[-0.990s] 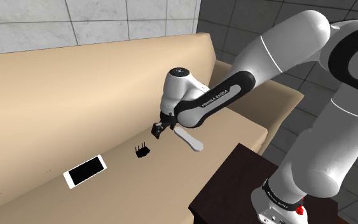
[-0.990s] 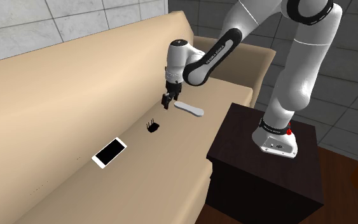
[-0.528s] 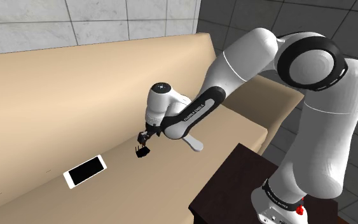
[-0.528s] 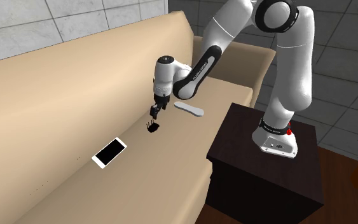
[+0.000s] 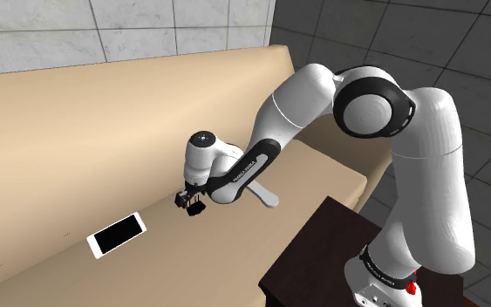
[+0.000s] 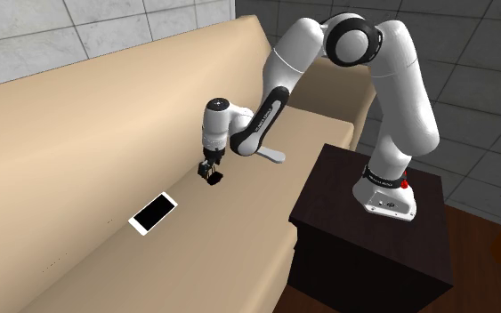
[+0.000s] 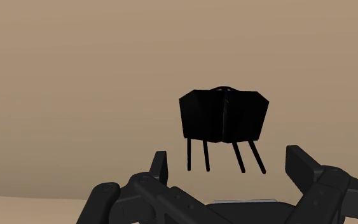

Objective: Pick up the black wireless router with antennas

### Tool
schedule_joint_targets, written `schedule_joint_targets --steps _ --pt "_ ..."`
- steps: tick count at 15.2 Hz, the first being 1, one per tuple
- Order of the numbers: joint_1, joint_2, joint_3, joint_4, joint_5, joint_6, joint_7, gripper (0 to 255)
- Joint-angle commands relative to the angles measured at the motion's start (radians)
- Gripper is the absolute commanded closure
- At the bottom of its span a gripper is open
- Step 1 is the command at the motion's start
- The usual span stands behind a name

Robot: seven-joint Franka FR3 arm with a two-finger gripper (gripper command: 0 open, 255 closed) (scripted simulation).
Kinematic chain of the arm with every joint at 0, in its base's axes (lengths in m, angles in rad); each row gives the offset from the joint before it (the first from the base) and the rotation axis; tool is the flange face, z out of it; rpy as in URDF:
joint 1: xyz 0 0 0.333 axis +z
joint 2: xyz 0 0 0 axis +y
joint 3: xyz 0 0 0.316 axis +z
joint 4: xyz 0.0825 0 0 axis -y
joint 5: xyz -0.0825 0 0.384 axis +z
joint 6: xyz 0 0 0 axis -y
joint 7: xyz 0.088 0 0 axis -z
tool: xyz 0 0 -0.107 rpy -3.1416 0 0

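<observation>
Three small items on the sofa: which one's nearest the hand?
The black router with four antennas, directly in front of the open hand. The black-screened phone and white remote lie farther off.

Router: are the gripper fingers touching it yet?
Apart. In the wrist view, the open gripper's fingers flank the router, and beige sofa shows between each finger and the nearest antenna.

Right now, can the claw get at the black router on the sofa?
Probably yes: the open claw hangs just over the router, and nothing lies between them. The phone lies well aside.
</observation>
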Motion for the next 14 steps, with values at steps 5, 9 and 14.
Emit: schedule_joint_targets --steps 5,9,14 --pt "0.021 0.069 -0.026 0.024 -0.022 0.047 0.025 0" --pt "0.021 0.07 -0.026 0.026 -0.022 0.047 0.025 255" --pt "0.021 0.07 -0.026 0.025 -0.022 0.047 0.025 255"
